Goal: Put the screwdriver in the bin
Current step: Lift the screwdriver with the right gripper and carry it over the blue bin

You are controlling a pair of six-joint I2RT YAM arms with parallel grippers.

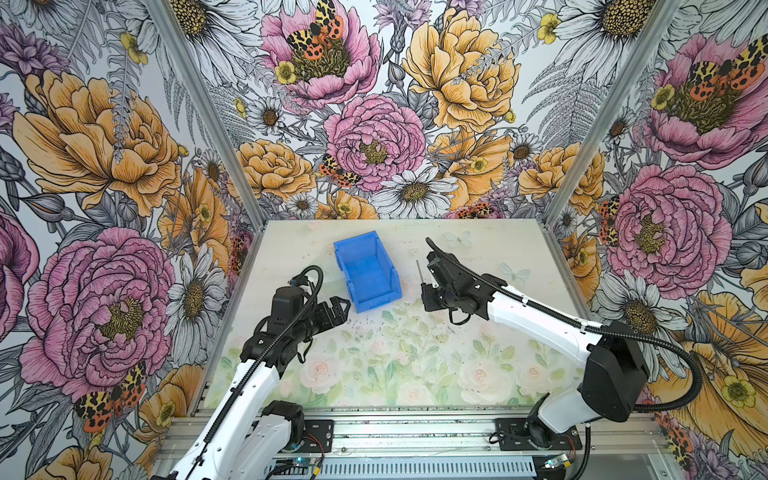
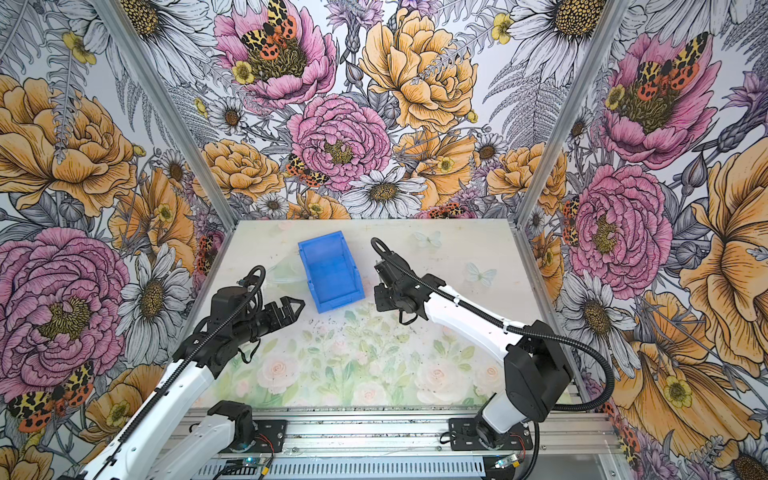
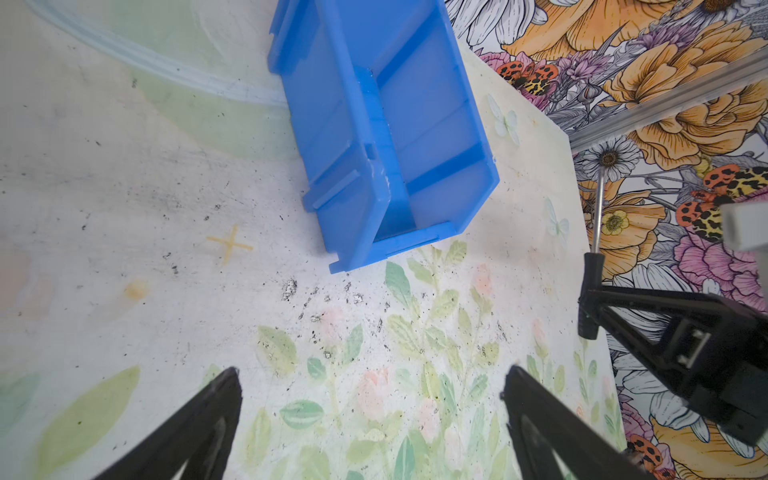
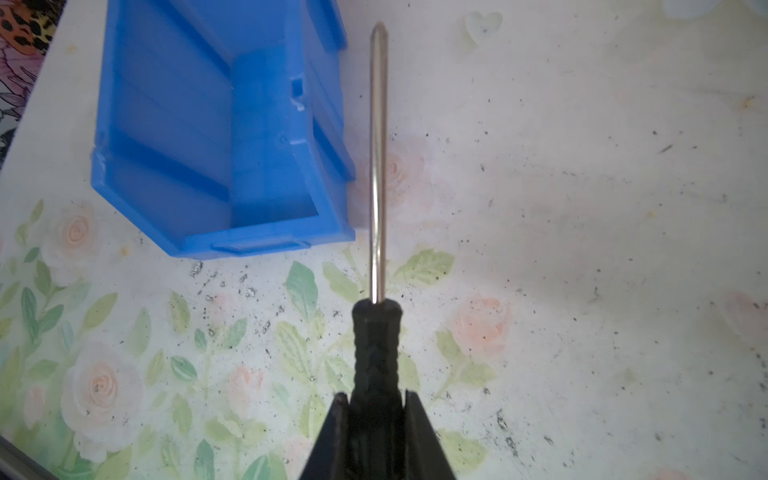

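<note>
Blue plastic bin stands on the floral-printed table toward the far side, slightly skewed, with its lowered front facing the robot; both top views show it.

Right gripper is pinched tight on the black handle of the screwdriver. The grey shaft projects straight out beyond the fingertips, pointing toward the back wall. In a top view the screwdriver sits just to the right of the bin, outside it and apart from its side wall. It appears to be held clear of the table. The left wrist view confirms the grip on the handle.

Left gripper hovers near the bin's front left corner without touching it. Its fingers are spread wide with nothing between them.
</note>
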